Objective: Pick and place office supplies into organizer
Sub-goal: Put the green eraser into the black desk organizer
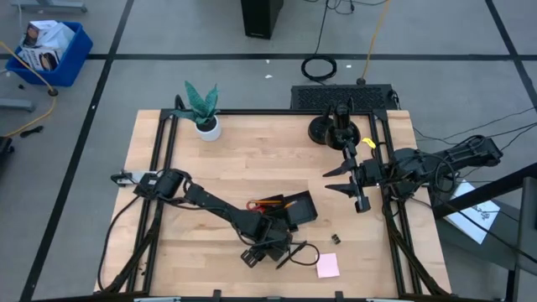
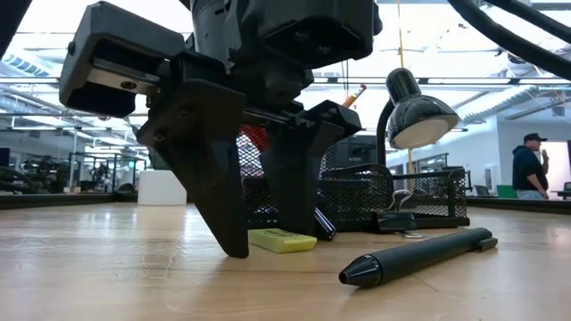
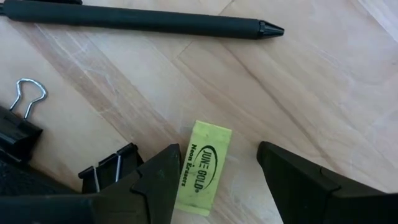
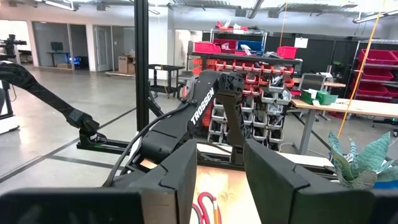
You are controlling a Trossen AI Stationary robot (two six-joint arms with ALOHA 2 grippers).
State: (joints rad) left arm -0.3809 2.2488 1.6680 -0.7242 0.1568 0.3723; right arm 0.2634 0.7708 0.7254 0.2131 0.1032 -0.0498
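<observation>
A small yellow-green piece [image 3: 202, 168], printed like an eraser, lies flat on the table near its front edge. My left gripper [image 3: 216, 149] points down over it, open, with one finger on either side [image 2: 272, 241]. A slim black pen [image 3: 143, 22] lies just to its right, and black clips [image 3: 109, 171] lie beside it. The black mesh organizer [image 1: 295, 211] stands just behind, holding red-handled scissors [image 1: 264, 204] and orange pencils. A pink sticky-note pad [image 1: 328, 265] lies at the front. My right gripper [image 1: 346, 181] waits open, raised at the table's right. My left gripper comes from above with its fingers pointing down astride the yellow-green piece. One finger [image 3: 158, 180] stands right at the piece's long side [image 3: 181, 177]. I cannot tell whether it touches. The other finger [image 3: 298, 180] is well apart from it.
A green plant in a white pot [image 1: 204, 113] stands at the far left. A black desk lamp on a round base [image 1: 331, 127] stands at the far right. One more small clip [image 1: 334, 239] lies right of the organizer. Bare wood spreads across the table's left half.
</observation>
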